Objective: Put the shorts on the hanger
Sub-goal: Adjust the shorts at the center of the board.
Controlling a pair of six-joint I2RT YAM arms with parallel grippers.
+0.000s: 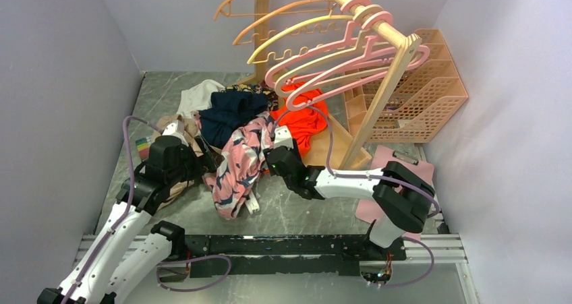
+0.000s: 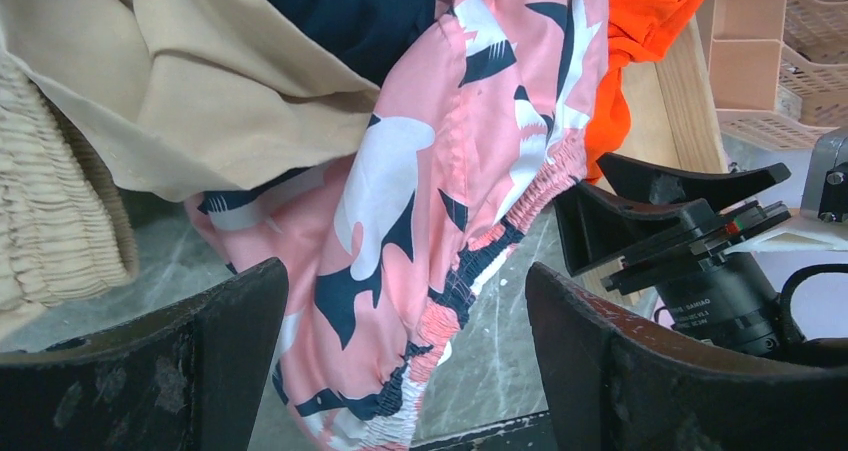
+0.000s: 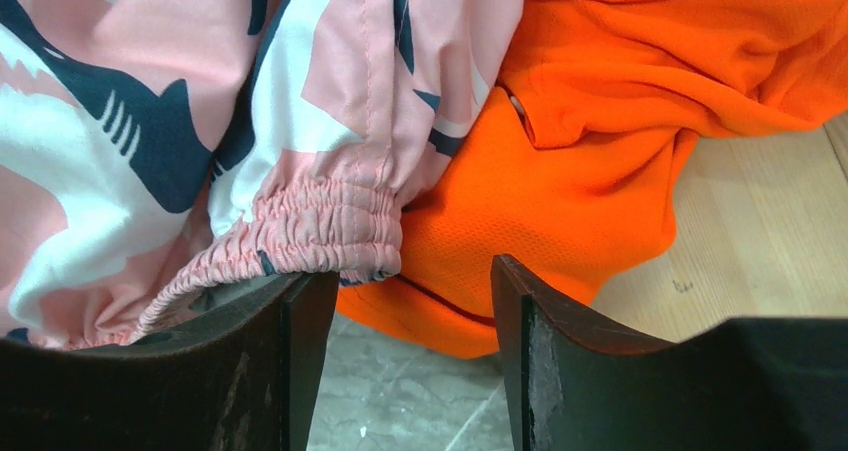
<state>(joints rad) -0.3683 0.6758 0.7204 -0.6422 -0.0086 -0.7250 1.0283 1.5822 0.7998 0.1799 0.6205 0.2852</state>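
Note:
The pink shorts with navy and white sharks drape off the clothes pile toward the near table, gathered waistband showing. My left gripper is just left of them, open wide, the fabric lying beyond its fingers. On the shorts' right side my right gripper stands open. A gathered edge of the shorts rests against its left fingertip, and only bare table and orange cloth show in the gap. A pink hanger hangs among others on the wooden rail.
An orange-red garment, a navy one, a white one and beige cloth make up the pile. The wooden rack carries orange and yellow hangers. A peach basket stands at the back right.

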